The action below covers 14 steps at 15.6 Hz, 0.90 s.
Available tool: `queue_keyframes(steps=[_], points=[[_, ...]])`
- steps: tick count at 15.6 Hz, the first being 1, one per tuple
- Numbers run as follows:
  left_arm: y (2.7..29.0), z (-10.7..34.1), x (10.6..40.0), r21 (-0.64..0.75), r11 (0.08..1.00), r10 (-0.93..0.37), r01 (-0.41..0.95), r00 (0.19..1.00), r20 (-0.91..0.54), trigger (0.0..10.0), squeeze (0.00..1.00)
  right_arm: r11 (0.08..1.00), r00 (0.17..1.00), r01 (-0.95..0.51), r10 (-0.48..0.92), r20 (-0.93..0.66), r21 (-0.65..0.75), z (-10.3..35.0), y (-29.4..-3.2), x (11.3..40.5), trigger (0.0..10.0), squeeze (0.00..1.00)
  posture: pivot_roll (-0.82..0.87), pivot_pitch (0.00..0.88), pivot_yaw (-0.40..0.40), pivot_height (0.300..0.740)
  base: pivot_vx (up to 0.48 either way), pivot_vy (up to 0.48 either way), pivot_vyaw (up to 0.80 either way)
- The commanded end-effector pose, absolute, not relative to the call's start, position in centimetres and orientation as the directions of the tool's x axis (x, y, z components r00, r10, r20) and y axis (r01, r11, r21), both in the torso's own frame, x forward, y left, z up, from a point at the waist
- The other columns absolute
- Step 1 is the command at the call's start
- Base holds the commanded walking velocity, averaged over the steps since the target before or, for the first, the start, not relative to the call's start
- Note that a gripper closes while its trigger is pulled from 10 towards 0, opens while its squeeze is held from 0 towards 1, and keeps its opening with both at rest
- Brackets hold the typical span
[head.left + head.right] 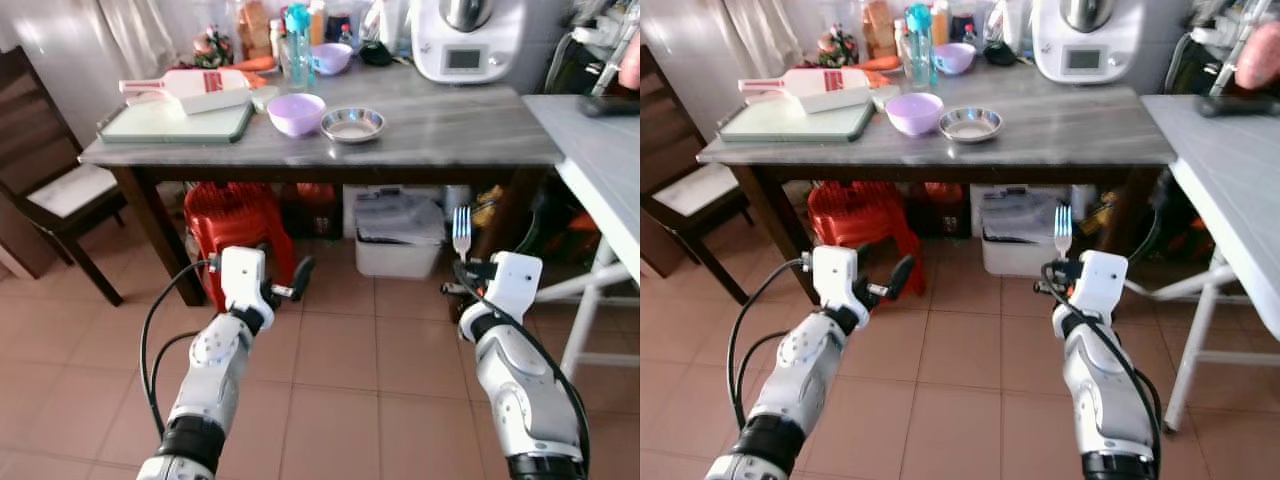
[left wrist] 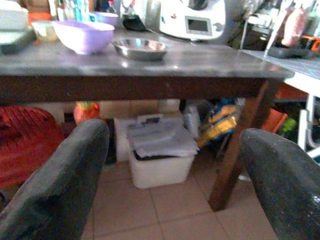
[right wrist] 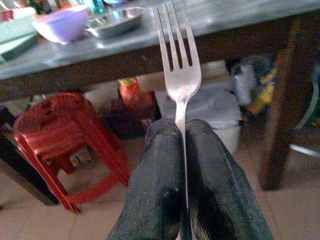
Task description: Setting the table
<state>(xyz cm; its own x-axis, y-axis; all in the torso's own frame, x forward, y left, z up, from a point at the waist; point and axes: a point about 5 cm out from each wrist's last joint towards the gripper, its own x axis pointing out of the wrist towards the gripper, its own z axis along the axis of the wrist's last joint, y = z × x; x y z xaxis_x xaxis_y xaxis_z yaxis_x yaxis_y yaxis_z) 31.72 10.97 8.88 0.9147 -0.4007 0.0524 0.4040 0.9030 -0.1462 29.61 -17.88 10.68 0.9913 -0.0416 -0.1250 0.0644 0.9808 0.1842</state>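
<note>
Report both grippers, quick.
Left gripper: open, holding nothing.
Right gripper: shut on the silver metal fork, tines forward.

Fork [image 1: 461, 232]: one. Lilac bowls: two, the near one [image 1: 296, 113] and the far one [image 1: 331, 58]. Steel dish [image 1: 352, 124]: one. Desks: two, the dark one [image 1: 450, 135] and the pale one [image 1: 600, 150]. Red stool [image 1: 235, 235]: one. Bottles at the back: several, count unclear.

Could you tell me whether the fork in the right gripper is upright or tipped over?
Neither. The fork is about level with its prongs forward, its handle pinched between the shut fingers of the right gripper.
</note>
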Motion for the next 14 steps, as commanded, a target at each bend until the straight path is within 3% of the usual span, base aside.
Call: queue_keyframes(steps=[1, 6, 7, 11, 13, 14], points=[[11.7, 9.0, 31.9, -0.131, 0.912, -0.385, 0.388, 0.922, 0.050, 10.0, 0.00, 0.981, 0.995, 0.037, -0.019, -0.098, 0.191, 11.3, -16.9, 29.9, 10.0, 0.00, 0.02, 0.000, 0.068, 0.740, 0.480, 0.000, 0.00], [10.9, 9.3, 31.9, -0.186, 0.903, -0.384, 0.387, 0.922, 0.051, 10.0, 0.00, 0.977, 0.995, 0.054, -0.034, -0.098, 0.207, 11.6, -17.4, 30.4, 10.0, 0.00, 0.03, 0.000, 0.047, 0.740, 0.480, 0.000, -0.08], [10.4, 9.7, 31.5, -0.124, 0.877, -0.459, 0.464, 0.886, 0.067, 10.0, 0.00, 0.992, 0.998, 0.000, 0.009, -0.069, 0.128, 12.0, -17.0, 30.6, 10.0, 0.00, 0.02, 0.000, 0.066, 0.740, 0.480, 0.000, 0.00], [9.7, 9.6, 31.2, -0.146, 0.883, -0.438, 0.446, 0.895, 0.084, 10.0, 0.00, 0.985, 0.996, 0.067, -0.058, -0.061, 0.157, 11.9, -17.7, 30.2, 10.0, 0.00, 0.02, 0.000, 0.072, 0.740, 0.480, 0.000, 0.00], [11.2, 9.9, 30.8, -0.106, 0.901, -0.411, 0.420, 0.906, 0.098, 10.0, 0.00, 0.987, 0.997, 0.076, -0.074, -0.021, 0.144, 12.3, -18.0, 29.6, 10.0, 0.00, 0.01, 0.000, 0.079, 0.740, 0.480, 0.000, 0.00], [13.4, 9.5, 29.8, -0.065, 0.923, -0.372, 0.378, 0.924, 0.091, 10.0, 0.00, 0.988, 0.994, 0.098, -0.103, 0.030, 0.123, 12.7, -18.9, 28.2, 10.0, 0.00, 0.01, 0.000, 0.084, 0.740, 0.480, 0.000, 0.00]])
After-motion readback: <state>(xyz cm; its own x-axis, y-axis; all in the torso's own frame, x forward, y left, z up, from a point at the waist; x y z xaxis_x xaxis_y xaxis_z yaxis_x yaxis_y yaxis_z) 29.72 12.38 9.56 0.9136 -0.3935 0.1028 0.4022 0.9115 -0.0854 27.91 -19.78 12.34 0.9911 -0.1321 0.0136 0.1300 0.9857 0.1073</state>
